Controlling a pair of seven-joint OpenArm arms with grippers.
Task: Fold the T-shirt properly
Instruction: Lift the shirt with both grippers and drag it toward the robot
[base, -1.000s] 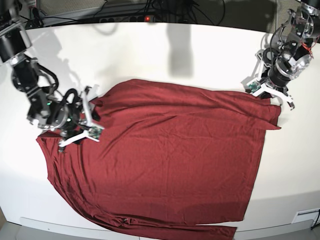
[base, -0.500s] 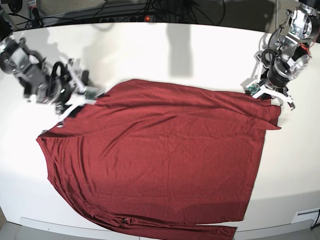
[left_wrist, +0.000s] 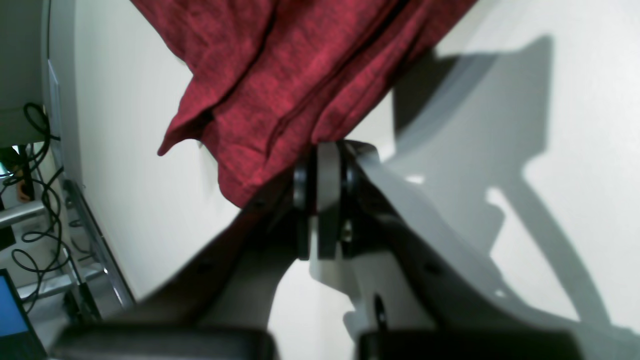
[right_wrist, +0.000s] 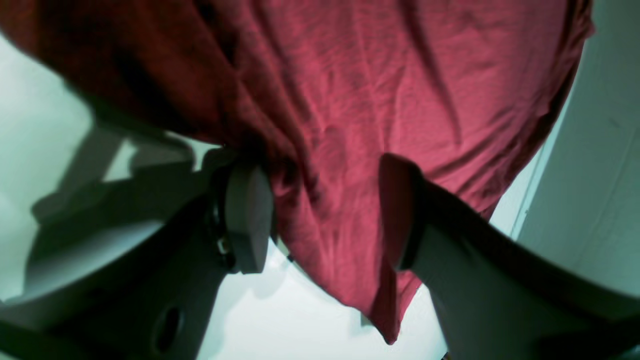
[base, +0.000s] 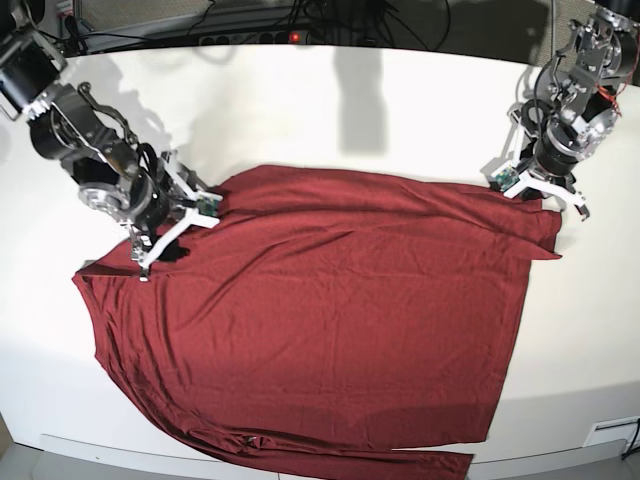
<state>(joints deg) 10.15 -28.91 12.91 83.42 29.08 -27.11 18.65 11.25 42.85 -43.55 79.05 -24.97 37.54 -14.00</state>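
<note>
Left wrist: the left gripper (left_wrist: 320, 165) is pinched tight on the shirt (left_wrist: 295, 65) edge.

Right wrist: the right gripper (right_wrist: 320, 210) stands wide, the hem between its 2 fingers (right_wrist: 247, 220), unclamped.

Base: the shirt lies spread flat on the table (base: 300, 110), 1 arm at each upper corner.

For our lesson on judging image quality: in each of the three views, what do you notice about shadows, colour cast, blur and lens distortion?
Base view: the table edges bow, so a wide lens; soft shadows fall on its far side. Left wrist view: the shut pincer on the shirt casts a hard, dark shadow; the near arm is blurred. Right wrist view: greenish cast on the table; the open pincer looks soft, the shirt's top left corner dark.
</note>
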